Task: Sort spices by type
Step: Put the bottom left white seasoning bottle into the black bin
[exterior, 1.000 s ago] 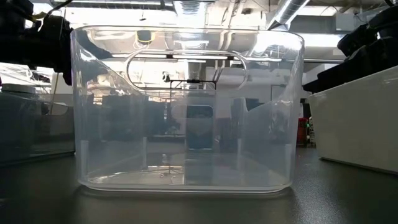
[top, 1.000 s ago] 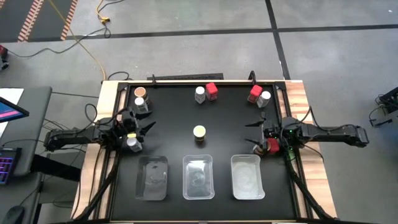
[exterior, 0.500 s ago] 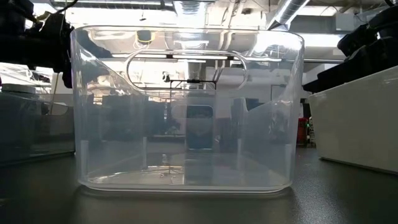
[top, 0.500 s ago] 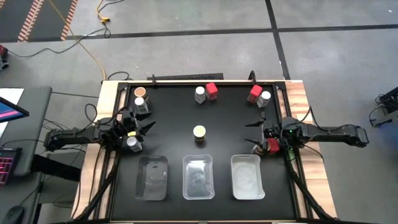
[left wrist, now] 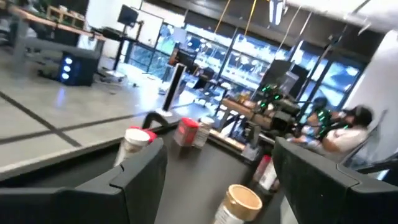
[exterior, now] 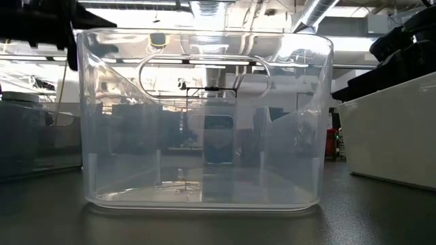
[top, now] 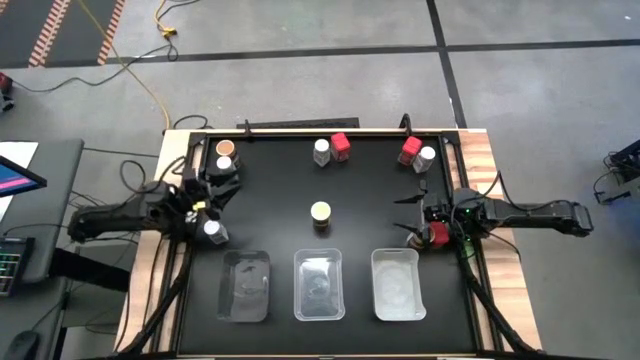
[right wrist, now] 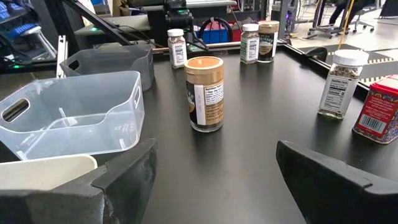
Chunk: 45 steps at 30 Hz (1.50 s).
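the left hand (top: 214, 190) has risen part-open above the white-capped jar (top: 213, 230); the right hand (top: 413, 213) waits, open.

Two dark slender jointed arms, black cables trailing alongside; green indicator light glowing on right wrist; broad matte-black wedge-shaped fingers (right wrist: 348, 186).

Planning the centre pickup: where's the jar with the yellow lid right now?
In the high view the yellow-lidded jar stands alone mid-table, between both arms, just behind the middle clear tray.
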Tool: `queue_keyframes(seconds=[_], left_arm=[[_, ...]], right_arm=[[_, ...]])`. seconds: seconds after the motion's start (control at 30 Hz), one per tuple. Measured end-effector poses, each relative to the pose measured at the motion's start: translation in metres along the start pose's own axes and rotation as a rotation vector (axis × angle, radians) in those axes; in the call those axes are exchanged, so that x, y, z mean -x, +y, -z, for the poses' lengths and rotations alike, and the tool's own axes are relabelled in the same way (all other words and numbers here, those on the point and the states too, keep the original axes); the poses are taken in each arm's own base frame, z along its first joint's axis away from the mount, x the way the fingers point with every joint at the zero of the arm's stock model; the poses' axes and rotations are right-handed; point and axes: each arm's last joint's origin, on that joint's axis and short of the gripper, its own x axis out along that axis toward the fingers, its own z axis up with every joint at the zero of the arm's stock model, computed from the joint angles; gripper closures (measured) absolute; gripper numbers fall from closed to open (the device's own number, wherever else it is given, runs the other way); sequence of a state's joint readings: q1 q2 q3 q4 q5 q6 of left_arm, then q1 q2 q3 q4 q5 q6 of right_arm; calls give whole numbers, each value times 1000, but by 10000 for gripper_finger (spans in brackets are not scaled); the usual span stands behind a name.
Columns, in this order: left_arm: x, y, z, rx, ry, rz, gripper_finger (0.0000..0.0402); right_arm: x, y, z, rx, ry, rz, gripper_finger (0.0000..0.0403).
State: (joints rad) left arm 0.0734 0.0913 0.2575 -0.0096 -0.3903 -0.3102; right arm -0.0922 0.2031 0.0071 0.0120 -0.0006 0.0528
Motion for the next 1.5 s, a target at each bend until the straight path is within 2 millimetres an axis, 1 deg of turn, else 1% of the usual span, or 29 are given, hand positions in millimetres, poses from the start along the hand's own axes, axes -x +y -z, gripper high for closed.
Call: queue_keyframes(seconds=[0.1, 0.23, 0.37, 0.53, 0.63, 0.7, 0.77, 0.9, 1.1, 1.23, 1.3, 1.5], left_arm=[[-3, -5, -22, -34, 69, -94, 122], [-12, -12, -50, -74, 187, -228, 123], [-24, -19, -72, -139, 377, -324, 123], [-34, -31, -96, -202, 626, -314, 123], [-40, -37, -105, -253, 762, -314, 123], [-44, -40, -107, -264, 860, -312, 123], [-49, -44, -106, -249, 952, -294, 123], [-51, -54, -95, -248, 1100, -242, 123], [-37, -69, -87, -286, 1188, -174, 123], [-28, -70, -81, -353, 1241, -156, 123], [-26, -69, -72, -377, 1279, -152, 123], [-22, -61, -32, -366, 1421, -169, 123]], right_arm=[[0, 0, 0, 0, 0, 0, 39], [0, 0, 0, 0, 0, 0, 39], [0, 0, 0, 0, 0, 0, 39], [0, 0, 0, 0, 0, 0, 39], [0, 0, 0, 0, 0, 0, 39], [0, 0, 0, 0, 0, 0, 39], [0, 0, 0, 0, 0, 0, 39], [0, 0, 0, 0, 0, 0, 39], [0, 0, 0, 0, 0, 0, 39], [0, 0, 0, 0, 0, 0, 39], [0, 0, 0, 0, 0, 0, 39], [0, 0, 0, 0, 0, 0, 39]])
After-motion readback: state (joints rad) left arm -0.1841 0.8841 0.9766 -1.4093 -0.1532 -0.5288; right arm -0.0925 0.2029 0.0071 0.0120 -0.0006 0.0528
